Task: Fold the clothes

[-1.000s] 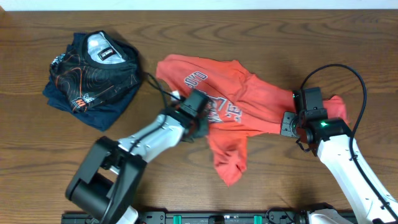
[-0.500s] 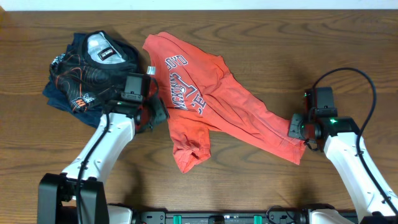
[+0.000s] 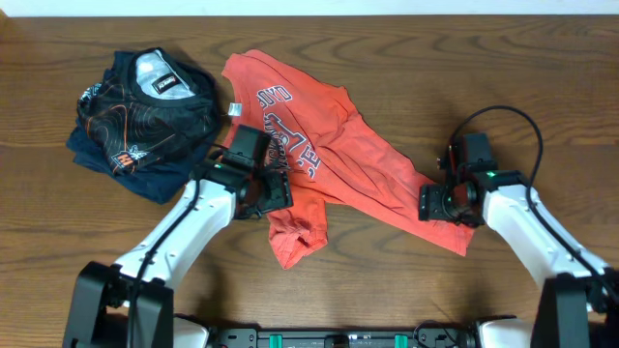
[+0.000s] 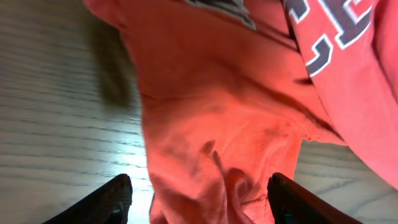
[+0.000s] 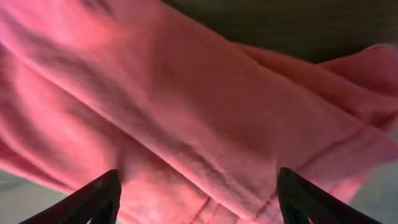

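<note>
Looking down from overhead, finding the coral-red T-shirt [image 3: 338,159] lying rumpled near the middle of the wooden table [image 3: 542,77], long axis running diagonally from the cloth's far-left corner toward its near-right end, lettered chest facing up, a bunched flap trailing toward the near edge. Finding the dark navy garment [image 3: 145,111] with orange contour lines sitting folded at the far left, just beside the shirt, collar pointing toward the far edge. Seeing the left gripper [image 3: 276,190] hovering at the shirt's left edge below the lettering, and the right gripper [image 3: 432,203] sitting over the shirt's near-right end. Switching to the left wrist, seeing the left gripper [image 4: 199,199] standing released, fingers [image 4: 115,200] spread wide, straddling a wrinkled fold of the coral-red T-shirt [image 4: 211,118], navy-and-white letters showing at upper right, bare wooden table [image 4: 56,124] at left. Switching to the right wrist, seeing the right gripper [image 5: 199,199] likewise released, fingers [image 5: 99,196] wide apart over ribbed folds of the coral-red T-shirt [image 5: 186,118], clamping nothing.
</note>
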